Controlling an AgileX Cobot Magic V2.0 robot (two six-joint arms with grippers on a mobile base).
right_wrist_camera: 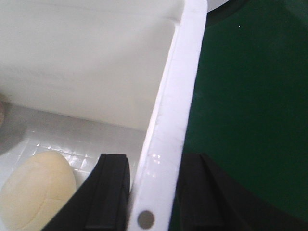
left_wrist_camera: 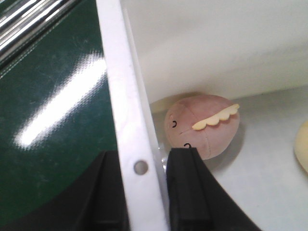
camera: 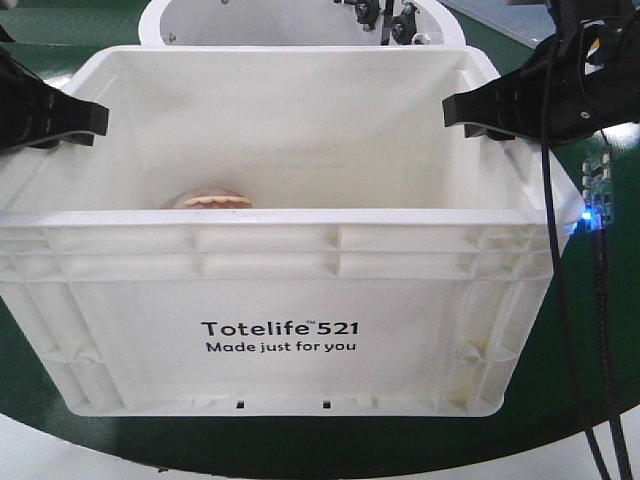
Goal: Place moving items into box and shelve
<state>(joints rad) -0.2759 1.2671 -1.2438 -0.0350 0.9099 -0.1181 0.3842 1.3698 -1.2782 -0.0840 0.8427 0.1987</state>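
Observation:
The white box (camera: 280, 340) printed "Totelife 521" stands on the green surface. Inside it lies a pinkish-tan, bun-like moving item (left_wrist_camera: 202, 127) with a yellow scalloped strip, near the left wall; its top shows over the front rim (camera: 212, 199). A pale yellow bun (right_wrist_camera: 38, 190) lies near the right wall. My left gripper (left_wrist_camera: 144, 155) straddles the left rim (left_wrist_camera: 120, 96), one finger inside, one outside, pressed on it. My right gripper (right_wrist_camera: 153, 156) clamps the right rim (right_wrist_camera: 178, 86) the same way. Both black grippers (camera: 95, 120) (camera: 465, 108) sit at the box's top edges.
A white round structure (camera: 200, 25) stands right behind the box. Black cables (camera: 600, 380) and a small board with a blue light (camera: 583, 213) hang by the box's right side. Metal bars (left_wrist_camera: 29, 19) run beyond the green surface (right_wrist_camera: 250, 96).

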